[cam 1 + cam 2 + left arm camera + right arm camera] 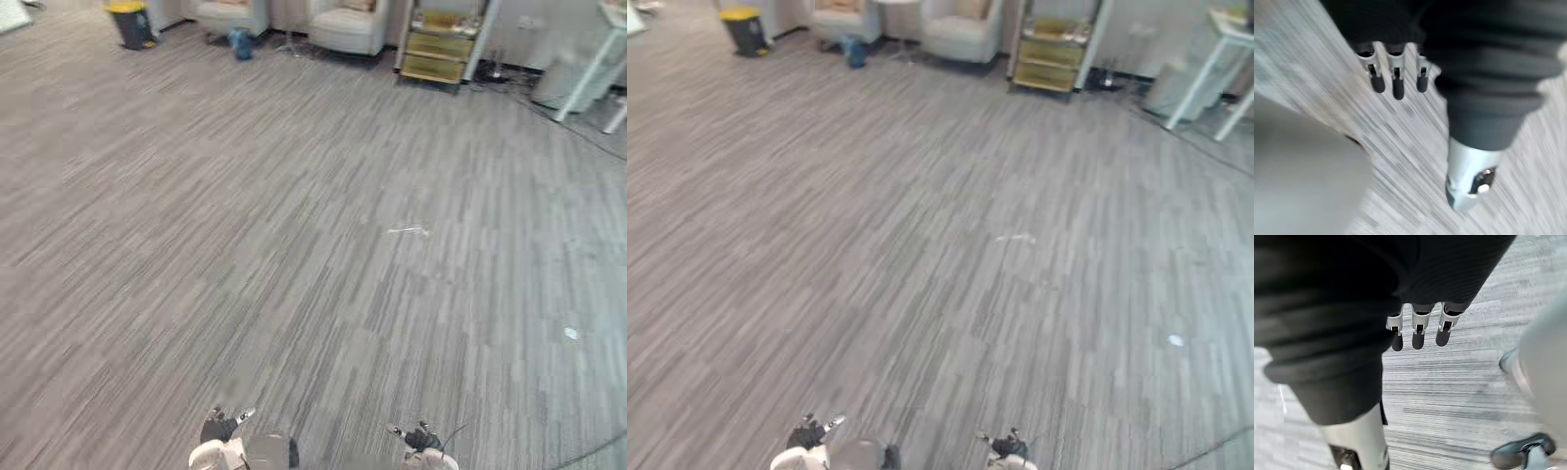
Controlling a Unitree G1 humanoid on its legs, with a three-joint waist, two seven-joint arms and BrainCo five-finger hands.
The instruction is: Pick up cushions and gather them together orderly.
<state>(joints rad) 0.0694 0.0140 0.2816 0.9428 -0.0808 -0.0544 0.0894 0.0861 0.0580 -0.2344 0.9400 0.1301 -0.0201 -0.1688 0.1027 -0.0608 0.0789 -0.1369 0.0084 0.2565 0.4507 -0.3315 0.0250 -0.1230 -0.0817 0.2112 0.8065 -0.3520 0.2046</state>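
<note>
Grey striped carpet covers the floor (pixel 294 245) across the left eye view. The left robot hand (pixel 221 427) and the right robot hand (pixel 421 437) sit low at the near edge, well apart from anything worth lifting. Along the far wall stand a pale armchair (pixel 345 29), a bin with a yellow lid (pixel 130 22), a small blue object (pixel 240 43) and a gold shelf unit (pixel 438 44). A white scrap (pixel 409 231) lies on the open carpet between. In the right eye view, a tan shape on that armchair's seat looks like a cushion (pixel 972 8), and a second tan shape (pixel 836 4) rests on a neighbouring armchair (pixel 847 22); both are too small to be sure of. Either way the likely cushions lie at the far end of the room, straight ahead and far beyond reach of both hands. The left wrist view shows the left robot hand released, its fingers straight and hanging over bare carpet, grasping nothing. The right wrist view shows the right robot hand the same, relaxed and empty above the floor. The main risk from here is probably the long approach: a slightly skewed walk could bring the robot up against the bin or the shelf unit rather than squarely before a chair. A soft cushion taken with one hand may also sag and slip free.
</note>
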